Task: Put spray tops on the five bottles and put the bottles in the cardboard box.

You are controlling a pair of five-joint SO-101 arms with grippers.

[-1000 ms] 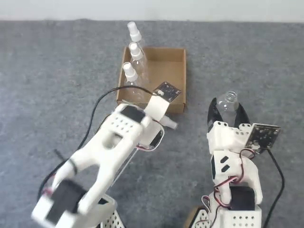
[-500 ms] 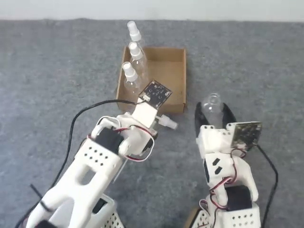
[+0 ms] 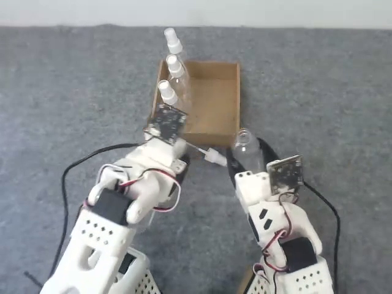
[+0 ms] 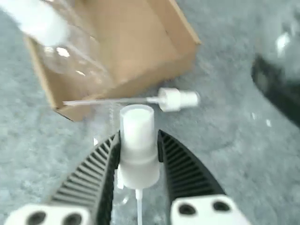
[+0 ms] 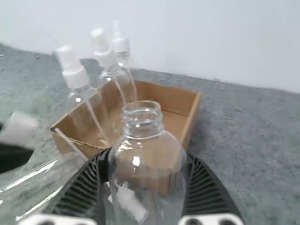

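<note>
My left pincer (image 4: 138,138) is closed on a white spray top (image 4: 137,124), with one ribbed black finger pressed to each side of its collar. A thin tube runs down from that top, and something clear glints beneath it, though I cannot tell for sure whether that is a bottle body. This pincer is raised above the grey bench (image 3: 73,92), just short of the near left corner of the cardboard box (image 3: 214,107). Inside the box, three capped bottles (image 3: 174,70) stand upright in a row along its left wall, each wearing a white spray top, while the right part of the box floor lies bare. In front of the box's near wall a loose spray top (image 3: 215,157) lies on its side on the bench. Its long tube stretches back along that wall toward my left arm and its white head points toward my right arm. Just to the right of it, my right pincer (image 5: 144,161) grips the uncapped bottle (image 5: 143,140), a clear one held upright with its threaded neck bare, my black fingers wrapped around its shoulders from both sides. From above, this bottle is beside the near right corner of the box, outside it, and near the head of the loose spray top.
</note>
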